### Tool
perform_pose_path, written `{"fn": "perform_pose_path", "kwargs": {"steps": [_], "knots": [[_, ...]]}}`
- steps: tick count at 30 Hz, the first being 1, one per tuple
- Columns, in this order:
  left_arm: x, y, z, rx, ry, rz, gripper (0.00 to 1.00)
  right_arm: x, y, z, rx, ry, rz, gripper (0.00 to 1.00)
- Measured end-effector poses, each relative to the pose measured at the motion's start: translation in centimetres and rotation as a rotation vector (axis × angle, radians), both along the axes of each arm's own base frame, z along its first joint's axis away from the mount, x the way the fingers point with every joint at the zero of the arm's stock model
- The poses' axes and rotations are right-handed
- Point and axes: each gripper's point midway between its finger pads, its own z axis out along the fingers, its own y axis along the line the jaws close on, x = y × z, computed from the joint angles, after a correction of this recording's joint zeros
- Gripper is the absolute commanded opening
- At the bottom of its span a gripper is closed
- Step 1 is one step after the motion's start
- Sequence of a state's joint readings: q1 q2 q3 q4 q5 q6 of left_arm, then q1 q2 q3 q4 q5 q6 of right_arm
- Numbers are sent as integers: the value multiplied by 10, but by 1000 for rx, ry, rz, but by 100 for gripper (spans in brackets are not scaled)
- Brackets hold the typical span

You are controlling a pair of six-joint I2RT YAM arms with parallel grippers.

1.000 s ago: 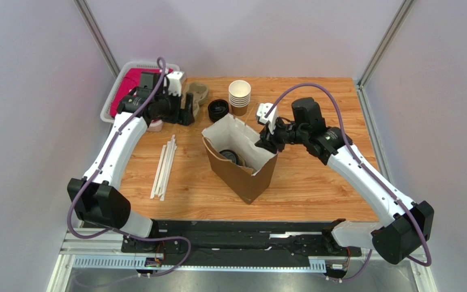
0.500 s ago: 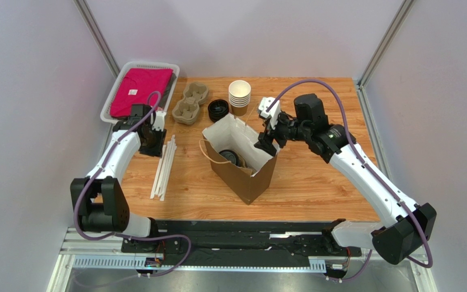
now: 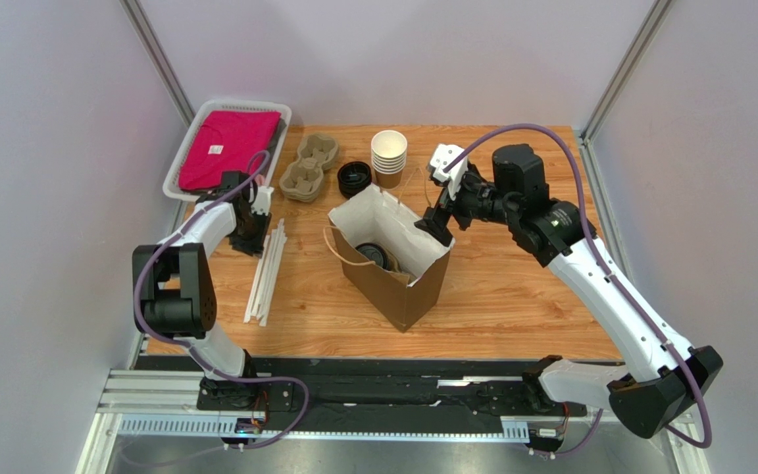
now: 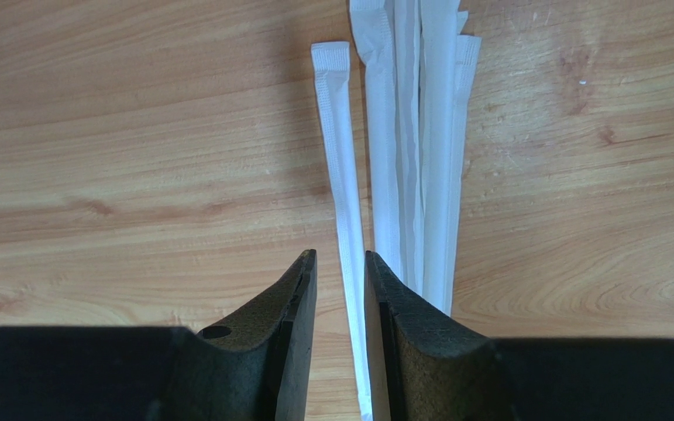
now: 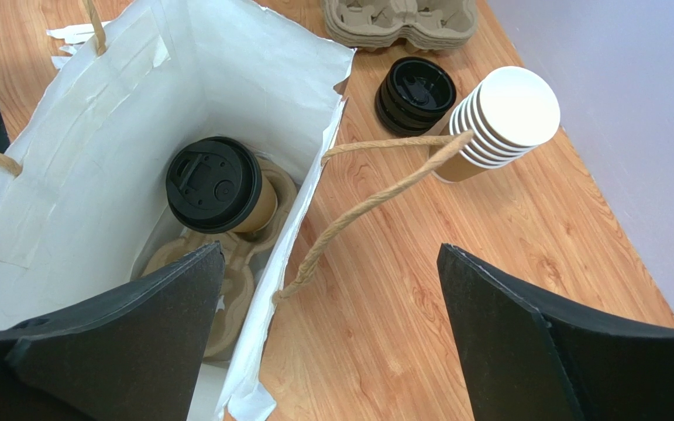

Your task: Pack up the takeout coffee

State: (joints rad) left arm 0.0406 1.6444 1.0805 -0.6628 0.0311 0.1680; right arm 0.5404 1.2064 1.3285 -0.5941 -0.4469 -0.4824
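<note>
- Sitting upright at the bottom of the bag, the small brown kraft paper cup with a round black plastic lid (image 5: 217, 184) rests in one cup-hole of a moulded grey-brown pulp carrier (image 5: 226, 289). The raised marks on its lid are too fine to read.
- The brown kraft paper bag with a white inside (image 5: 94, 132) stands open near the middle of the wooden table (image 3: 511, 286), one twine handle hanging over its right rim.
- The right gripper (image 5: 329, 254) hangs over that rim with its jaws spread wide and nothing between them.
- Behind the bag stand a stack of lidless white-rimmed paper cups (image 5: 503, 114), a pile of loose black lids (image 5: 415, 92) and spare pulp carriers (image 5: 402, 22).
- The left gripper (image 4: 339, 256) is down at the bundle of white paper-wrapped straws (image 4: 420, 132) left of the bag. Its jaws are nearly together astride one separate straw (image 4: 336, 132). Bare wood shows beside it, so it seems not pinched.
- At the far left corner, a white plastic basket (image 3: 180, 168) holds a folded pink cloth (image 3: 230, 138) with a small white tag, too small to read.
</note>
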Motion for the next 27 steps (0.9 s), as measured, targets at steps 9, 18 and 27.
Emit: {"fn": "perform_pose_path", "kwargs": {"steps": [9,18,27], "knots": [[10,-4,-15,-25,22,-7,36,0,-5,3,-4,-10,-26,100],[15,-2,-30,-9,59,-9,27,-4,-12,-1,-27,6,-50,100],[15,5,-30,31,63,-15,0,-4,-15,-1,-33,7,-60,100]]}}
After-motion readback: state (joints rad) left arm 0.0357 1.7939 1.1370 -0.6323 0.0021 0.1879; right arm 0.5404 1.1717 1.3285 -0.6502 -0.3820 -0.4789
